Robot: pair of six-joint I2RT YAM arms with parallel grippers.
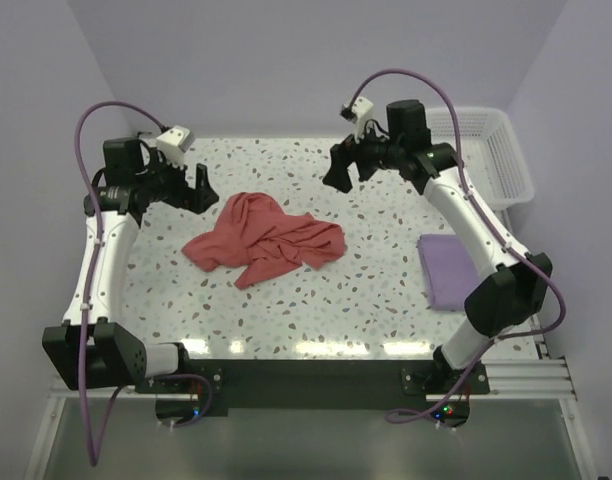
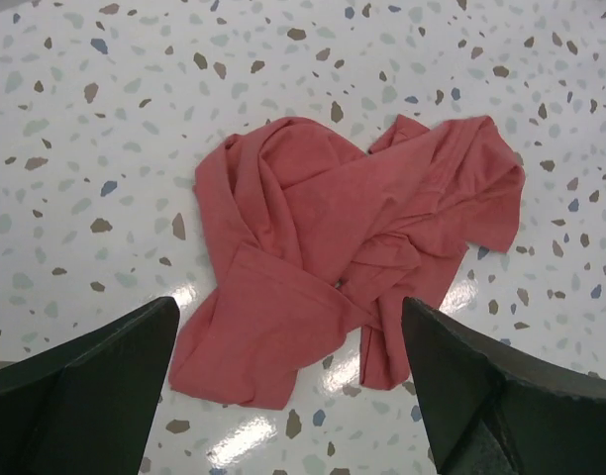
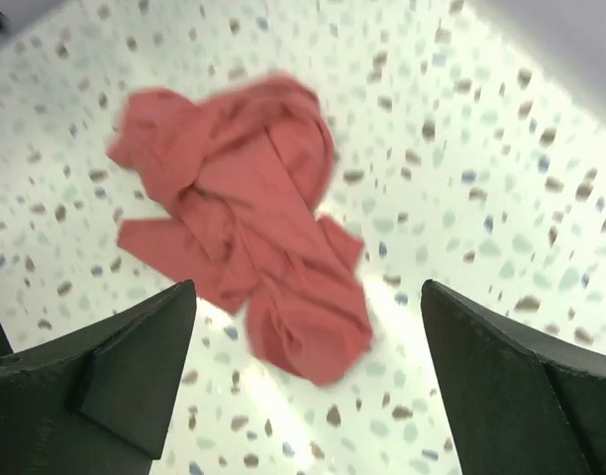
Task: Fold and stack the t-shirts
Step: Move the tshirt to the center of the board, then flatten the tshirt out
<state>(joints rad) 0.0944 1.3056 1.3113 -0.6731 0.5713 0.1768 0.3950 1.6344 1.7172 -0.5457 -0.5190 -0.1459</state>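
Observation:
The salmon red t-shirt (image 1: 264, 241) lies crumpled in the middle of the terrazzo table; it also shows in the left wrist view (image 2: 343, 247) and, blurred, in the right wrist view (image 3: 249, 228). The lavender t-shirt (image 1: 444, 270) lies as a folded rectangle at the right, partly hidden by the right arm. My left gripper (image 1: 199, 189) hovers open and empty above the table, left of the red shirt. My right gripper (image 1: 338, 170) hovers open and empty, back right of the red shirt. In both wrist views the jaws stand wide apart with nothing between them.
A white lattice basket (image 1: 496, 150) stands at the back right corner, on the table. Purple cables loop above both arms. The table's front edge (image 1: 316, 352) runs just ahead of the arm bases.

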